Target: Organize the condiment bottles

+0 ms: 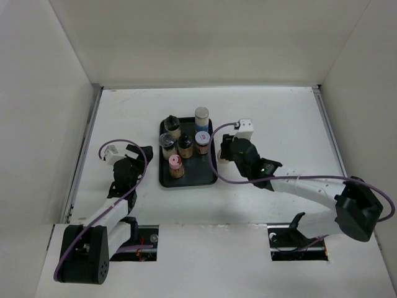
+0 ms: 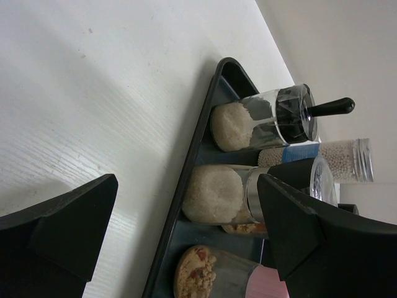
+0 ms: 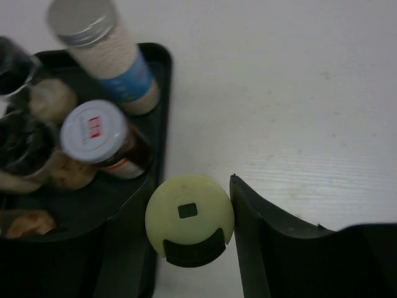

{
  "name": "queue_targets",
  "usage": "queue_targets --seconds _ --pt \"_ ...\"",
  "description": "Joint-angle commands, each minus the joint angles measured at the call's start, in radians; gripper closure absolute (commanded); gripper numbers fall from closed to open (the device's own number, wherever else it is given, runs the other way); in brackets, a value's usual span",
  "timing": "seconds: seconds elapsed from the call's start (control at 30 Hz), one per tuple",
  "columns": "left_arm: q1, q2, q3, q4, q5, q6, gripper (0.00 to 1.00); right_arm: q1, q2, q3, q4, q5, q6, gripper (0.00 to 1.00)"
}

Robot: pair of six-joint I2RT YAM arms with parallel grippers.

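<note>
A yellow-capped bottle (image 3: 189, 214) is held in the right tool (image 1: 225, 151), which is closed narrowly around it just outside the tray's (image 1: 189, 181) right rim. The other bottles (image 1: 184, 144) are clustered on the tray. The left tool (image 1: 134, 158) is spread wide and empty, left of the tray. The bottle is judged light, rigid, smooth-sided and probably breakable. It is best gripped on the body below the cap and kept upright.

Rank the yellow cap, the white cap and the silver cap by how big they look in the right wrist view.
Largest: yellow cap, though it sits nearest the camera.
Then white cap and silver cap: too alike to rank.
</note>
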Motion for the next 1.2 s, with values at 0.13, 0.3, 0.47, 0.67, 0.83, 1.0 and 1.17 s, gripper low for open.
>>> queue_targets --seconds 0.13,0.3,0.47,0.67,0.83,1.0,1.17 --pt "-0.004 -0.017 0.011 0.033 -0.016 0.011 0.0 0.17 0.091 0.1 0.114 -0.065 -0.013 0.56" --pt "0.008 -0.033 0.012 0.002 -0.023 0.022 0.0 0.209 0.227 0.181 0.154 -0.085 -0.042 0.55" --pt "0.013 -0.051 0.02 -0.033 -0.044 0.033 0.0 0.226 0.31 0.219 0.173 -0.079 -0.068 0.52" --pt "0.016 -0.034 0.043 -0.059 -0.032 0.045 0.0 0.235 0.364 0.235 0.168 -0.083 -0.071 0.42" --pt "0.017 0.009 0.069 -0.076 -0.007 0.045 0.0 0.241 0.358 0.238 0.168 -0.092 -0.069 0.3" --pt "0.02 0.03 0.075 -0.087 -0.023 0.046 0.0 0.247 0.235 0.197 0.182 -0.082 -0.082 0.0" --pt "0.031 0.004 0.074 -0.104 -0.044 0.046 0.0 0.195 0.076 0.077 0.235 0.025 -0.073 0.0"
